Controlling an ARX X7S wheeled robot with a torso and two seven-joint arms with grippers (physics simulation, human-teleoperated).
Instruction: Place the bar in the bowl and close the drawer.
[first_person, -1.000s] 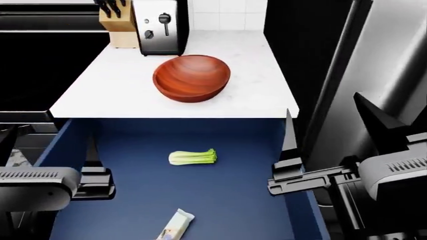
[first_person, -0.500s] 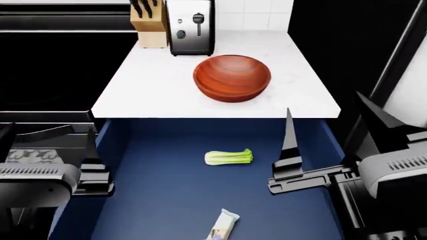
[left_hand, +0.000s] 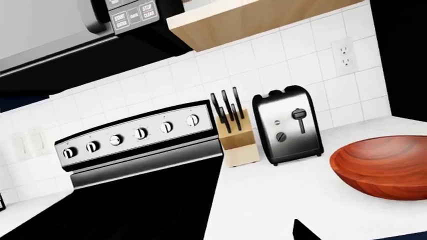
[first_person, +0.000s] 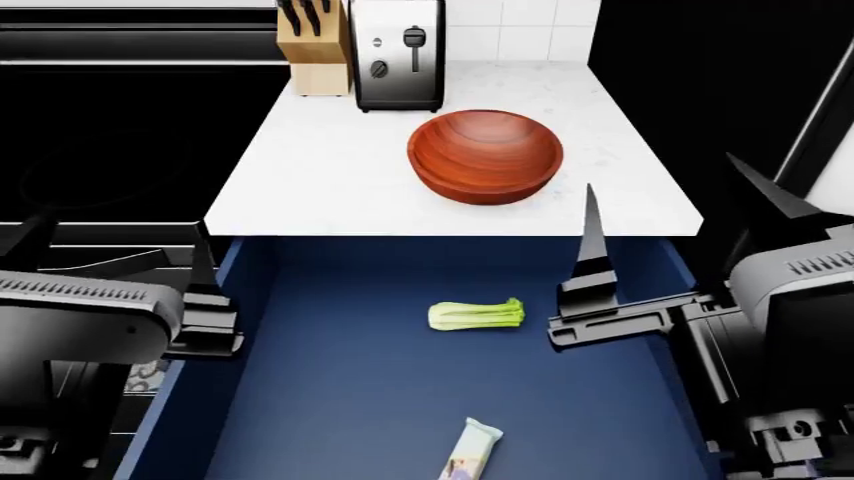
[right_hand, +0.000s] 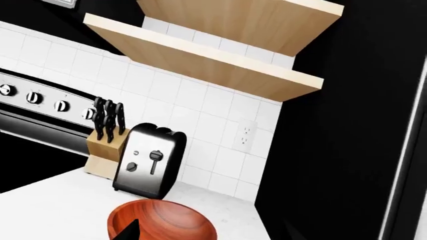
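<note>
Head view: bar (first_person: 473, 452) lies in the open drawer (first_person: 334, 400), nearer than the bowl (first_person: 485, 155).
Both grippers gape empty (right (first_person: 667, 250) closer); lower it squarely, pinching the bar's narrow sides.

Both arms are reaching forward level, the left gripper (first_person: 114, 265) and right gripper (first_person: 674, 225) spreading empty jaws.
</note>
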